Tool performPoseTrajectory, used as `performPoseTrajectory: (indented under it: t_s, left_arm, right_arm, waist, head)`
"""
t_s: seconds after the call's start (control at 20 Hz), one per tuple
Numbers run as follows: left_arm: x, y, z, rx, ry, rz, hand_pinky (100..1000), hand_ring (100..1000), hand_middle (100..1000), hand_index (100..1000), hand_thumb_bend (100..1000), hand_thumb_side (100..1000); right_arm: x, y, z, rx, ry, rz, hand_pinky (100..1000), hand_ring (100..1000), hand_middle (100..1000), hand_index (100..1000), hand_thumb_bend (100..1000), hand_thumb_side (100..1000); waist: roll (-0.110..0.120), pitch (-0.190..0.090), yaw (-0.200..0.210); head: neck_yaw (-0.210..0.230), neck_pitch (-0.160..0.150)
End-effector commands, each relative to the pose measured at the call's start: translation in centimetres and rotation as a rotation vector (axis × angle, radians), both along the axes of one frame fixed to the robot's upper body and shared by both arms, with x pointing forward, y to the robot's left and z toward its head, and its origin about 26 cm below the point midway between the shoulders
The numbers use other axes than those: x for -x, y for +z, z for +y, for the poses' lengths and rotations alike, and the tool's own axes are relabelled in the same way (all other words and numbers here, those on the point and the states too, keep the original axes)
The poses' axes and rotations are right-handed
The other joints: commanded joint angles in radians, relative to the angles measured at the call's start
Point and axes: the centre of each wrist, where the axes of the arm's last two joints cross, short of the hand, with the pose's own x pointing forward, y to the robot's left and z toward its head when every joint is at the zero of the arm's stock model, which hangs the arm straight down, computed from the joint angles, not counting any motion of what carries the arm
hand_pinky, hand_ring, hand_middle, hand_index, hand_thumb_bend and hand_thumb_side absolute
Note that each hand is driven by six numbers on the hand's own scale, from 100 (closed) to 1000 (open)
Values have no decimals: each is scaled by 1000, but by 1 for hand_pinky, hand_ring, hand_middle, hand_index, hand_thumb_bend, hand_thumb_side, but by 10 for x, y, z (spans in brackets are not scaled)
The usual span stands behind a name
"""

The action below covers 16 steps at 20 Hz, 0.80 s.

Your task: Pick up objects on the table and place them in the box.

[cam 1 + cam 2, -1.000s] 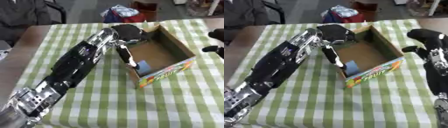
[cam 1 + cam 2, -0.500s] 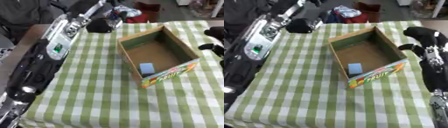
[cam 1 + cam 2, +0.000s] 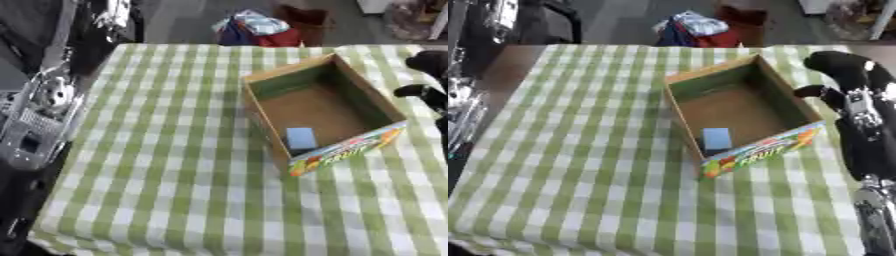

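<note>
Right eye view shows the cardboard box [image 3: 745,112] open-topped on the green-checked worktop [image 3: 588,165], with a small light-blue block [image 3: 716,138] lying inside it against the near wall. The right robot hand [image 3: 842,75] hangs just beside the box's right wall, fingers curled and holding nothing — the left robot hand is raised at the top left, its silver-and-black arm [image 3: 39,100] showing along the left edge.

Bench [image 3: 175,165] w/ green-white checked cloth [image 3: 588,150], brown edge showing far left. Beyond far edge, on floor: bundle of blue/red/white stuff [image 3: 254,29] (bags or fabric, can't tell), reddish-brown container [image 3: 302,17] just beside it. Dark shape [image 3: 557,22] top left, pale clutter top right corner.
</note>
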Motion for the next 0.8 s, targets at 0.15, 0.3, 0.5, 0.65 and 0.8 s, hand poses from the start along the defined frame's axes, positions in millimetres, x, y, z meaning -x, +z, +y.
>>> performPoseTrajectory:
  t_s: [0.15, 0.3, 0.5, 0.65, 0.8]
  left_arm:
    - [12, 0, 8, 120, 28, -24, 685, 590, 611, 779, 100, 689]
    - [14, -7, 9, 155, 36, -10, 682, 587, 608, 778, 100, 692]
    - [14, -13, 7, 185, 36, 12, 678, 583, 604, 778, 100, 693]
    - [14, -16, 5, 202, 33, 22, 676, 580, 601, 776, 100, 693]
    - [13, -19, 4, 213, 31, 30, 676, 580, 601, 776, 100, 693]
  right_arm:
    - [1, 7, -2, -1, -10, -29, 609, 824, 721, 720, 100, 545]
    - [1, 7, -2, -3, -13, -28, 609, 824, 721, 720, 100, 546]
    - [1, 7, -1, -2, -11, -28, 609, 824, 721, 720, 100, 546]
    - [1, 7, -2, -4, -15, -29, 609, 824, 722, 720, 100, 547]
    - [1, 7, -1, -2, -11, -29, 609, 824, 722, 720, 100, 546]
  waist:
    - [-6, -7, 8]
    - [-6, -5, 13]
    - [-7, -2, 16]
    - [-4, -1, 21]
    - [-5, -1, 28]
  head:
    - [1, 5]
    - [1, 5]
    - [-1, 5]
    - [-1, 5]
    - [-5, 5]
